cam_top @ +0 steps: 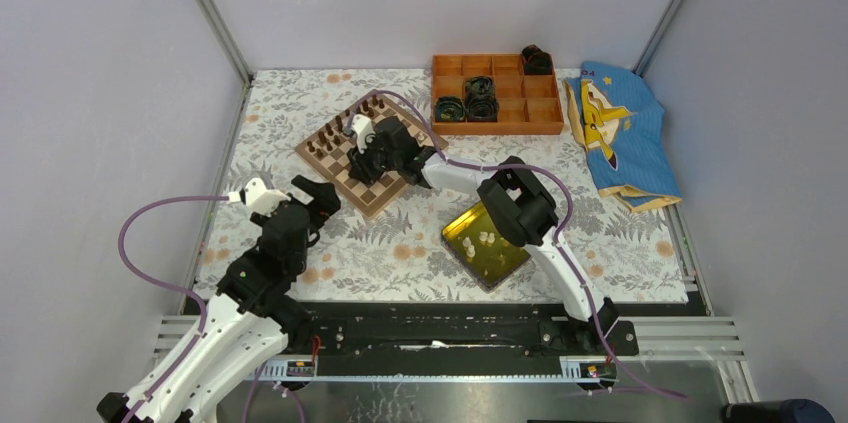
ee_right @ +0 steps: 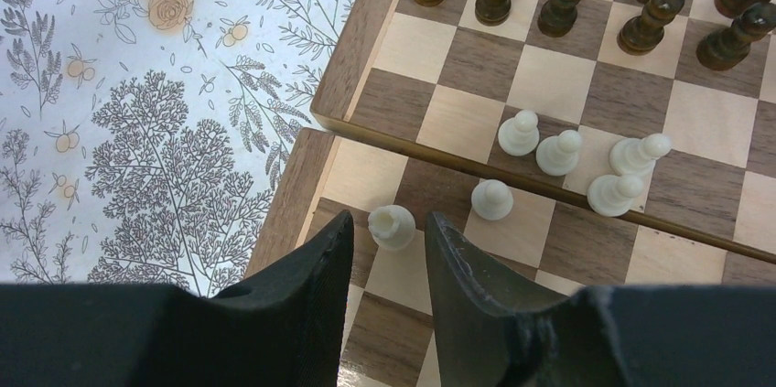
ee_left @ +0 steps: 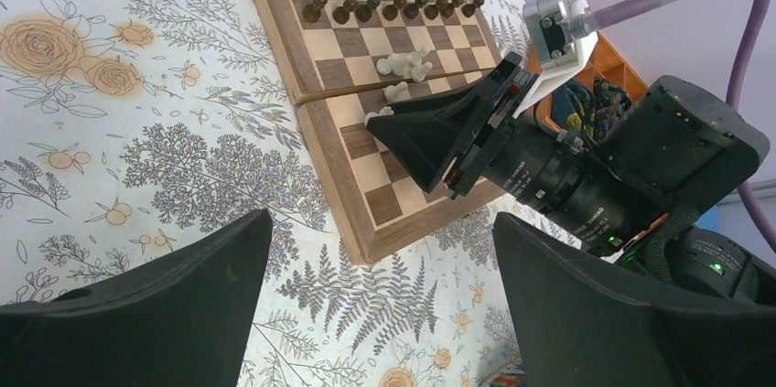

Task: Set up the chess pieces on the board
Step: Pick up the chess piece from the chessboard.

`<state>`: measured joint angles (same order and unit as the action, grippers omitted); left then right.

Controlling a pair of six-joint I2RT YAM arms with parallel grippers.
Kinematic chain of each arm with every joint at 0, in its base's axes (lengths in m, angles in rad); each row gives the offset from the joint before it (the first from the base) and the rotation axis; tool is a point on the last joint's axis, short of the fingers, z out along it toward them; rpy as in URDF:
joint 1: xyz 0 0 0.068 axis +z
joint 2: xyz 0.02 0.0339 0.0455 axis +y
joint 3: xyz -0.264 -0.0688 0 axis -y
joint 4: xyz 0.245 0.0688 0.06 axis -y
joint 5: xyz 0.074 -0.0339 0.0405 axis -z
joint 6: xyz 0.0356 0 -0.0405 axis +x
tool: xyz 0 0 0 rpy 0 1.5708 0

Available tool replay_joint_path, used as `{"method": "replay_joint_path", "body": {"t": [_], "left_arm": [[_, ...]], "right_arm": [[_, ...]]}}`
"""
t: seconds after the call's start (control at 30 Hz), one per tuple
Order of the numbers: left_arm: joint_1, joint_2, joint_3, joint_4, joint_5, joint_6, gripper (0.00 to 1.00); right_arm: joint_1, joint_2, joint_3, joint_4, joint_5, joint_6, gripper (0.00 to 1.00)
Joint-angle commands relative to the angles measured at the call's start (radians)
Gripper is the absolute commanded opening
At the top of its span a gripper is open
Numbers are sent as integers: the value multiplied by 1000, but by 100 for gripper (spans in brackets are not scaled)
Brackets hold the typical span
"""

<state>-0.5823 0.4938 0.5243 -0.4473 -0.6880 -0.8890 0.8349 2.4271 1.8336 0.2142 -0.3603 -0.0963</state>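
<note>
The wooden board (cam_top: 377, 194) lies at the table's far middle, with dark brown figures (ee_right: 560, 1) along its far rows. Several cream-white chess pieces (ee_right: 558, 151) stand loosely near the board's centre fold. My right gripper (ee_right: 389, 222) hovers low over the board. Its jaws are slightly apart on either side of one cream piece (ee_right: 393, 226), which stands on the board with a small gap on each side. My left gripper (ee_left: 380, 231) is open and empty above the floral cloth, just off the board's near corner (ee_left: 366, 241). More cream pieces (cam_top: 487, 239) lie in the yellow tray (cam_top: 462, 230).
An orange compartment box (cam_top: 540, 115) holding dark coiled items stands at the back right. A blue printed cloth (cam_top: 615, 133) lies at the far right. The right arm (cam_top: 520, 208) reaches over the tray. Grey walls enclose the table.
</note>
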Motion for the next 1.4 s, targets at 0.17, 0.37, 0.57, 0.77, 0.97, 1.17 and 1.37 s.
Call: {"method": "replay_joint_path", "body": {"t": [0.17,0.37,0.57,0.77,0.97,1.17,1.37], "left_arm": [[-5,2,-10,4,-18,-14,99],[-5,-3,-14,4,-18,-16,99],[-5,-2,-15,4,-17,-16,99],[-5,-6,-17,4,-16,-18,99],[-5,-8,-18,5,-15,-19,99],[-5,-8,-20,3,-13,-19,99],[-5,-11,-20,3,-13,-18,99]], "right_arm": [[9,16,68,17,-11,-4,38],[8,14,64,15,-11,-6,34],[9,6,56,22,-9,-9,28],[10,-5,40,35,-7,-10,21],[9,-16,21,45,-6,-16,13],[13,-28,3,51,-2,-30,7],[18,-40,-17,58,6,-43,0]]}}
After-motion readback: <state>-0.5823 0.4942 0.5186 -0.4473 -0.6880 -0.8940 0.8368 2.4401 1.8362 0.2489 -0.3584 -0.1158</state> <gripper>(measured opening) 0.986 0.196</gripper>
